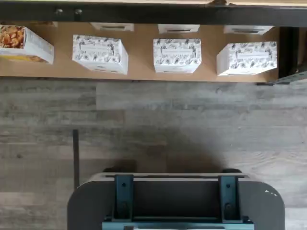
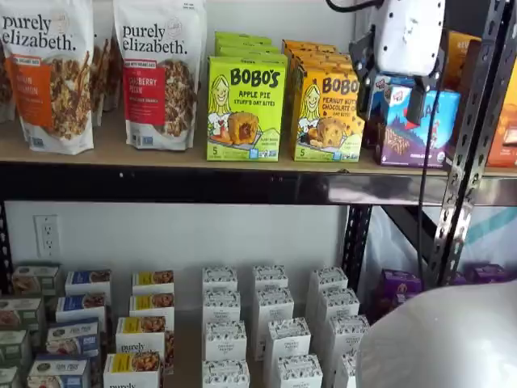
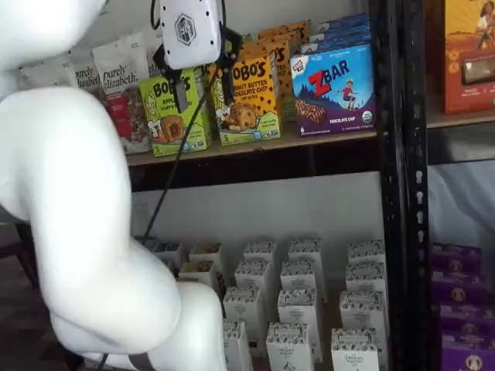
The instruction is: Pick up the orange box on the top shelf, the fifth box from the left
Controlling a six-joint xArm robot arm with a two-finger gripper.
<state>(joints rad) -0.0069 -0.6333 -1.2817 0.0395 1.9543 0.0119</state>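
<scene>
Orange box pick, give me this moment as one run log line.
gripper: open, empty | orange box: upright on top shelf, untouched | neighbours: green Bobo's box, Zbar box

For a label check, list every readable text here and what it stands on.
"purely elizabeth." on the two white granola pouches.
"BOBO'S APPLE PIE" on the green upright carton.
"BOBO'S PEANUT BUTTER CHOCOLATE CHIP" on the yellow-orange upright carton.
"ZBAR CHOCOLATE CHIP" on the blue-purple box.
Patterned white boxes on the lower shelf: too small to read.

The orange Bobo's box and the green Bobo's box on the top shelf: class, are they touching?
Apart. A shelf view shows a narrow strip of background between the orange box and the green box, both upright on the top shelf.
</scene>
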